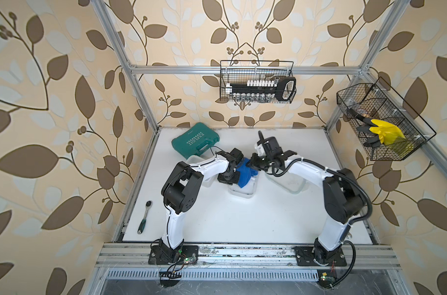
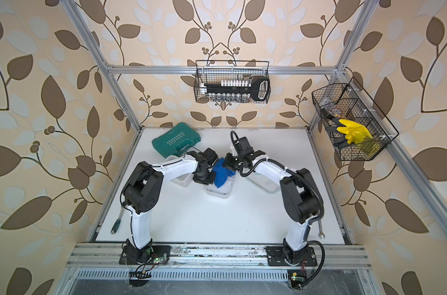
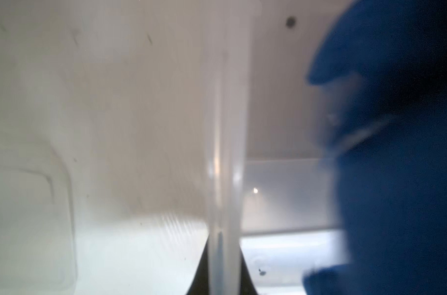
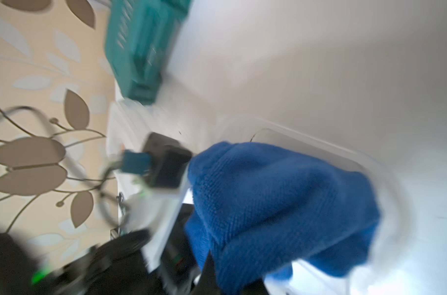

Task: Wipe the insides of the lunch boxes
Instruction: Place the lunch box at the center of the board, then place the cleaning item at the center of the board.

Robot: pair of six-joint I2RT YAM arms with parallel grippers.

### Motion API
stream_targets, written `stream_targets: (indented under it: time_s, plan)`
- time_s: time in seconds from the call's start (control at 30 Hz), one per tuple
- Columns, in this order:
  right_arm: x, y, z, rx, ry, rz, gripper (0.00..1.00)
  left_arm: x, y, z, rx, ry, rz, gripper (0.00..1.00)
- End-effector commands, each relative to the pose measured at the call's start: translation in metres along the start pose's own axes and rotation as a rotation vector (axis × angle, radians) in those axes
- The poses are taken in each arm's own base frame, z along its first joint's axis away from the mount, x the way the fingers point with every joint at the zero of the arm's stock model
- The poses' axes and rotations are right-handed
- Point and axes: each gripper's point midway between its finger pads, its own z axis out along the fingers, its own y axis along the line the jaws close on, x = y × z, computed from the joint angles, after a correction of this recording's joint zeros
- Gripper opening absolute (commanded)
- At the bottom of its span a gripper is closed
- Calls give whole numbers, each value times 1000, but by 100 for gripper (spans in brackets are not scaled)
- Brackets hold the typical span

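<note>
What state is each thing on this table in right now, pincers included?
middle lunch box: upright, lid off.
blue cloth: bunched, dipping into the middle lunch box.
left pincer: shut on the middle lunch box's wall.
right pincer: shut on the blue cloth.
green case: closed.
ratchet: lying flat, untouched.

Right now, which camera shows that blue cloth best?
The right wrist view: the blue cloth is clearest there, weave visible. Both top views show it small, over a lunch box. The left wrist view catches only a large blue blur.
</note>
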Motion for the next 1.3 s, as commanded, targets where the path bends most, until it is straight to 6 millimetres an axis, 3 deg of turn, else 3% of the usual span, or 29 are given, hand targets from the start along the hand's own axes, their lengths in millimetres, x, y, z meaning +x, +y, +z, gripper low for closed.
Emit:
stream_targets:
  time_s: [0.0,0.07,0.13,0.33,0.47,0.57,0.73,0.77,0.87,0.93,1.03,1.07,1.27]
  plan:
    - [-17,-15,-53,86,-62,-80,0,-28,-2,-6,28,-35,-50,6]
    - [-22,-27,-78,114,-83,-89,0,-39,-6,-5,64,-36,-78,5]
    - [-25,-53,-101,176,-100,-62,0,-52,-13,-7,96,-45,-94,6]
    - [-31,-174,-154,316,-172,217,0,-73,-40,-8,206,-31,-126,8]
    - [-24,-225,-169,385,-177,317,0,-73,-49,-8,259,-33,-149,16]
    - [-23,-248,-170,412,-193,380,0,-71,-55,-8,294,-20,-150,24]
    - [-11,-259,-155,410,-112,412,1,-66,-58,-8,315,-7,-142,34]
    - [-7,-261,-153,415,-96,420,6,-64,-58,-9,321,-7,-144,37]
    - [0,-262,-154,431,-76,427,51,-62,-57,-18,329,-27,-141,54]
    - [-2,-257,-160,427,-88,416,66,-60,-53,-26,314,-48,-135,67]
    - [-5,-240,-174,405,-119,382,91,-63,-49,-48,300,-101,-125,98]
    - [-6,-234,-178,394,-132,371,97,-64,-48,-56,298,-122,-121,99]
    - [-5,-198,-196,292,-163,337,98,-65,-55,-93,326,-205,-73,99]
